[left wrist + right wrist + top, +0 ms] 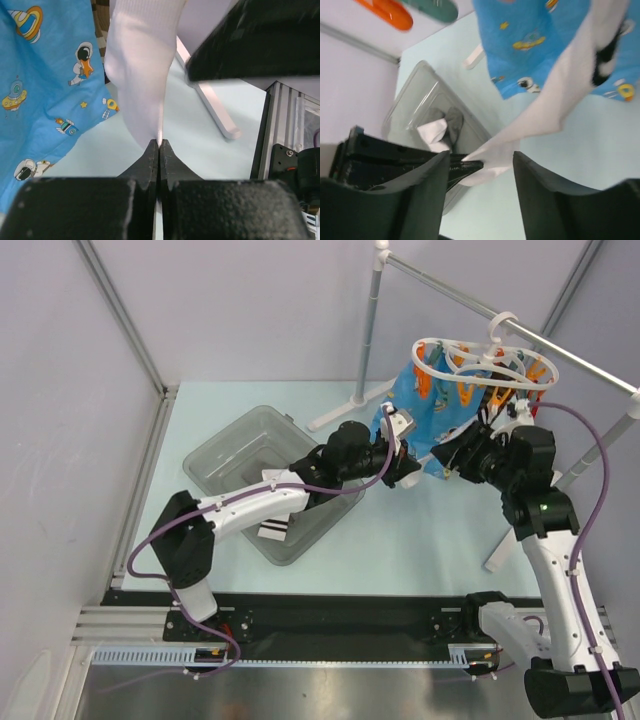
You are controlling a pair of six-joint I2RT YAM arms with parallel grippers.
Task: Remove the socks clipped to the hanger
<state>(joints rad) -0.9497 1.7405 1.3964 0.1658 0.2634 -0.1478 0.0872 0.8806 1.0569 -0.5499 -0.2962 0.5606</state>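
The white hanger [478, 352] with orange clips hangs on the rail at the upper right. A blue printed cloth hangs from it. In the left wrist view, my left gripper [159, 146] is shut on the toe of a white sock [142, 65] that hangs beside a blue cloth [45, 85] and a brown striped sock [102, 15]. My right gripper [480, 165] is open, just right of the left one [400, 455]. The white sock [560, 95] stretches taut in front of it. An orange clip [387, 12] and a green clip [432, 7] show above.
A clear plastic bin [215, 455] stands left of centre under the left arm, with a grey sock [451, 120] and a white sock [432, 134] inside. The silver rail [570, 355] and its white stand feet [335, 415] cross the back right.
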